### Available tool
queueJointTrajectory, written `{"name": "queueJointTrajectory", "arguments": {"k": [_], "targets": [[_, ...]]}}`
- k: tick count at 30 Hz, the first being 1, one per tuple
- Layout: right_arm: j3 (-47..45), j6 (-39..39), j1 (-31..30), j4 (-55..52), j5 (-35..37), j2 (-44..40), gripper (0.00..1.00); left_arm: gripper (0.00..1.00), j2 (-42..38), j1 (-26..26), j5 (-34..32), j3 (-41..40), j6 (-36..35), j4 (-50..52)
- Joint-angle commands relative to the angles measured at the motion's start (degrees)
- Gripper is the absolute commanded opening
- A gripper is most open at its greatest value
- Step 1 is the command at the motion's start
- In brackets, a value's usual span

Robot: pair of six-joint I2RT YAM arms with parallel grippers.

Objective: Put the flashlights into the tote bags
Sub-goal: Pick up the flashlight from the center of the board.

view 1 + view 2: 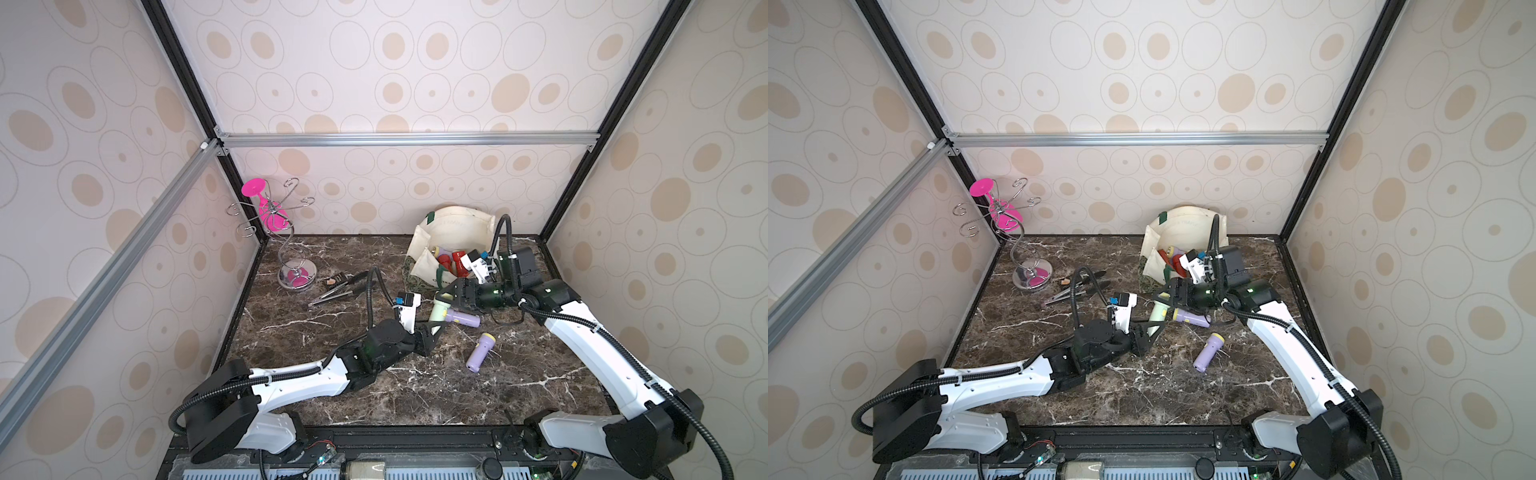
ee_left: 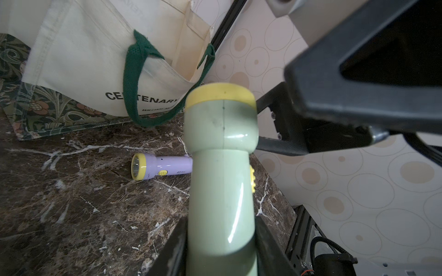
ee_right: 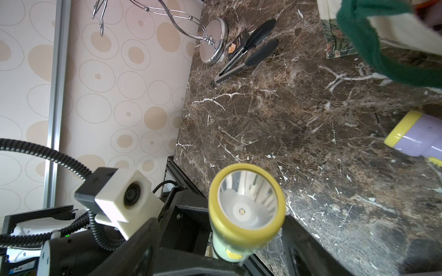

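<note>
While left end effector (image 2: 221,241) pinches green flashlight (image 2: 222,167), right end effector (image 3: 220,221) spread around its head.

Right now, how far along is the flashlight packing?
Done: red flashlights and others sit in the tote bag. In hand: the left gripper clamps a pale green flashlight, the right gripper open around its head. Remaining: two lilac flashlights on the table.
</note>
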State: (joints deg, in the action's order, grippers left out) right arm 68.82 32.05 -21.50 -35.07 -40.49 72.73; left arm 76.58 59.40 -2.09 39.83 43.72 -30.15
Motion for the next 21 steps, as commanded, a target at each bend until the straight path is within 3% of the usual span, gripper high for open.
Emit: {"name": "queueJointTrajectory", "arguments": {"k": [1,6,14,21], "targets": [[-0.65,0.92,-0.57,0.62,0.45,0.83,0.86,0.02,-1.71,-0.32,-0.82,0.15,0.79,-3.83],[-1.46,3.8,-0.89,3.99,-1.22,2.21,0.83,0.02,-1.98,-0.33,-0.99,-0.44,1.11,-4.92],[-1.67,5.32,-1.59,6.17,-2.46,4.06,0.67,0.02,-1.6,-0.34,-0.73,-0.26,1.08,-5.44],[-1.5,5.0,-1.69,5.96,-1.87,4.17,0.37,0.02,-1.58,-0.33,-0.76,-0.24,1.0,-5.27]]}}
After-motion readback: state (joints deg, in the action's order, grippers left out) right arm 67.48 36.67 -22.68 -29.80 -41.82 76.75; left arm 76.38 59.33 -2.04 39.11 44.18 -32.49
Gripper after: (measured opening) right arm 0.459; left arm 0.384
